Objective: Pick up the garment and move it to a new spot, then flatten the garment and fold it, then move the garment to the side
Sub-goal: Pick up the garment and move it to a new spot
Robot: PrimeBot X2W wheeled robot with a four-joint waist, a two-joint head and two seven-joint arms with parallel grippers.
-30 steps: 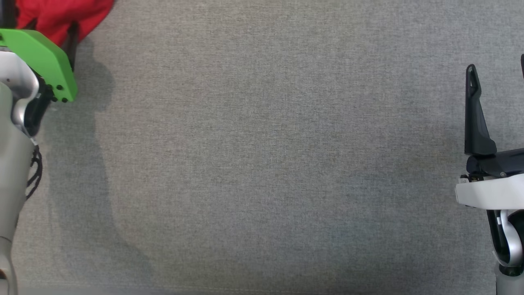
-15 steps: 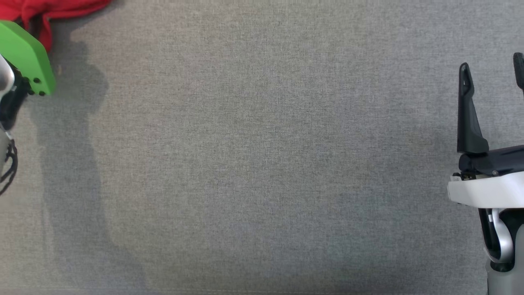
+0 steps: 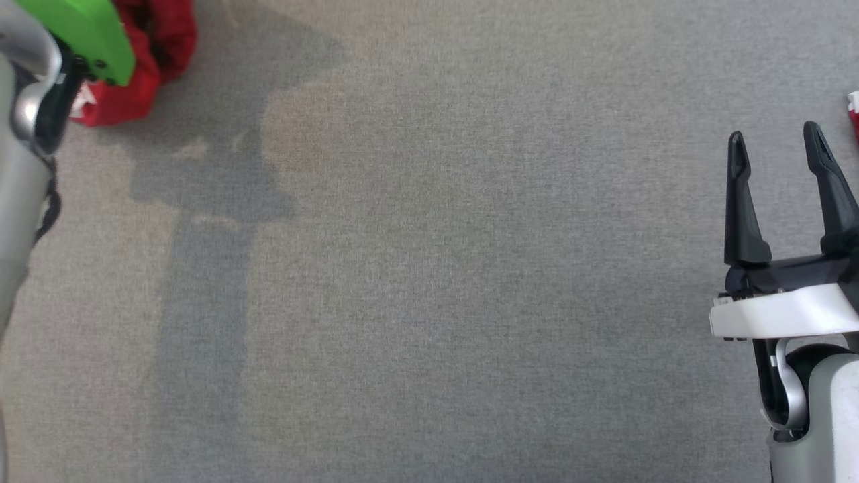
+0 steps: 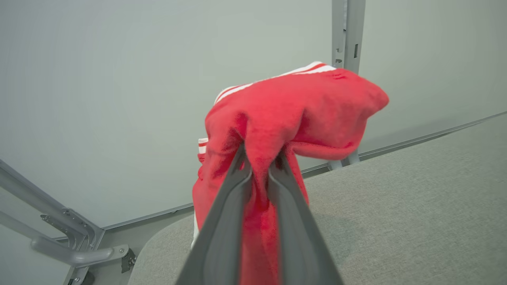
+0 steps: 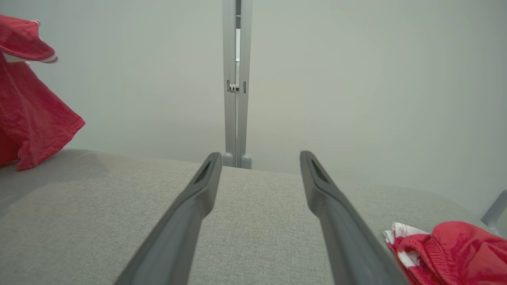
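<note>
- Left gripper [image 4: 260, 152] pinched tight on bunched red garment [image 4: 293, 114].
- Right gripper [image 3: 774, 133] spread wide, empty, over grey bench [image 3: 429, 268].
- Second red cloth [image 5: 455, 245] near right gripper; metal post [image 5: 236, 79] behind bench.

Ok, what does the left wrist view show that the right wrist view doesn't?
Left wrist view adds: the left gripper shut on a bunch of the red white-striped garment, held clear of the grey fabric table, plus a metal frame bracket. Right wrist view adds: the right gripper, open and empty, and a second red-and-white garment lying on the table beside it. Shared: the hanging red garment, the table and the pale wall.
</note>
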